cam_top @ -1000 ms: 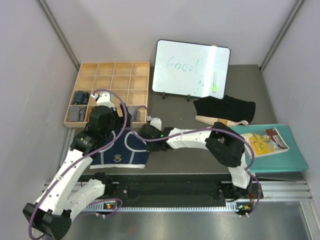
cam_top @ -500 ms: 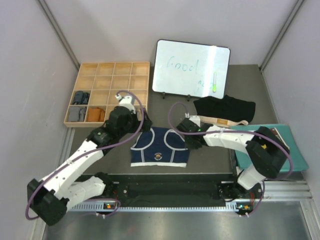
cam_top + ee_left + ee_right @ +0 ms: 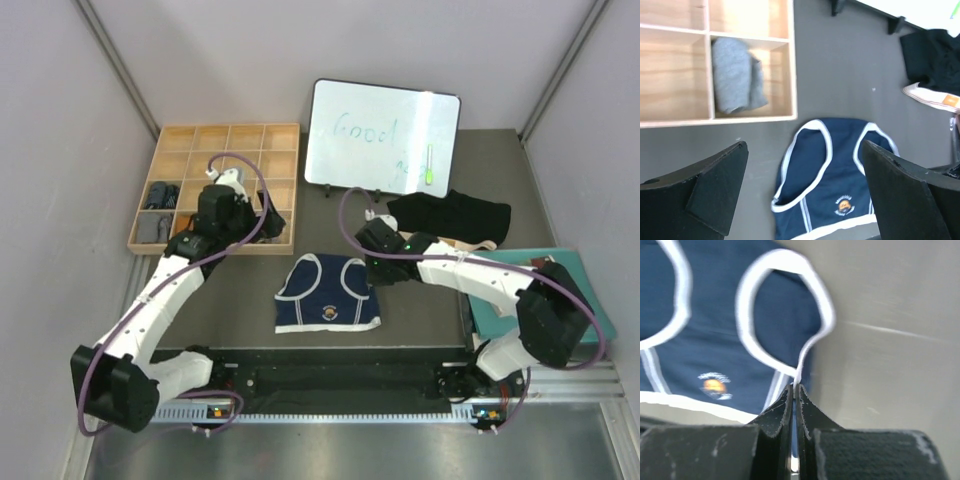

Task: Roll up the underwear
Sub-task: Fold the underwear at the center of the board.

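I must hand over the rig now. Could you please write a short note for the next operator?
Left gripper: open, empty, near the wooden tray.
Right gripper: shut on the navy brief's white trim.
Grey brief: bundled in a tray compartment, looks done.
Navy brief: lying flat, not rolled.
Black brief: beside the whiteboard, unrolled.
Left to do: roll navy, then black.

White-shelled arms (image 3: 160, 295) with black joints and purple cables (image 3: 342, 215)
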You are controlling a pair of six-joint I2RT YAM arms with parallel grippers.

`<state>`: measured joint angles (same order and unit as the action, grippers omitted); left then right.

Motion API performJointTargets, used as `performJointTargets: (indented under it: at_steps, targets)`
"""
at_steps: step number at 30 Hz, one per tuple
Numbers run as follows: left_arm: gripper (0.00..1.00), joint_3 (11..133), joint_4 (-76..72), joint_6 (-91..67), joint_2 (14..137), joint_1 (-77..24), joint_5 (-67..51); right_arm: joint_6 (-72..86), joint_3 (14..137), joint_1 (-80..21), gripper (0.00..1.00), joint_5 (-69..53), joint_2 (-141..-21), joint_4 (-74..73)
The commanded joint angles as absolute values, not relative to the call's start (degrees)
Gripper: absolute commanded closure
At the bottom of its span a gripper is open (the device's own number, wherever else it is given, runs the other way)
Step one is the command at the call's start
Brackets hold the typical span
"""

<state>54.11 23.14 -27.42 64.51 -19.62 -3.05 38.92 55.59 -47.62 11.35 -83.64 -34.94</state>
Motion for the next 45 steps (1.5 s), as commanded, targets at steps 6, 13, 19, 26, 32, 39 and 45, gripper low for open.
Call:
performJointTargets:
  at_steps: [6, 13, 19, 26, 32, 39, 45]
  targets:
    - [0.01, 51.77, 26.10, -23.29, 59.68, -16.26, -6.86, 41.75, 74.33, -55.98, 1.00, 5.19, -97.55, -29.71]
    - [0.01, 51.07, 25.84, -23.47, 58.10, -15.73, -8.35, 43.68, 83.23, -59.85, 1.00, 2.03, -107.39, -27.95]
    - [0.01, 50.98, 25.84, -23.47, 57.13, -15.64, -8.44, 44.56, 87.80, -61.17, 1.00, 0.62, -112.06, -26.72]
    - [0.01, 50.80, 25.84, -23.55, 56.95, -15.56, -8.79, 44.82, 90.87, -61.43, 1.00, 0.26, -114.08, -26.46]
    - [0.01, 50.89, 26.02, -23.47, 56.78, -15.56, -8.61, 45.17, 92.46, -61.96, 1.00, -1.49, -115.31, -26.54]
    - [0.01, 50.80, 26.02, -23.47, 56.78, -15.47, -8.26, 45.62, 94.30, -62.84, 1.00, -2.37, -117.68, -26.02]
    - [0.01, 50.63, 26.19, -23.38, 56.95, -15.47, -8.09, 45.88, 95.10, -63.02, 1.00, -1.76, -119.53, -26.10]
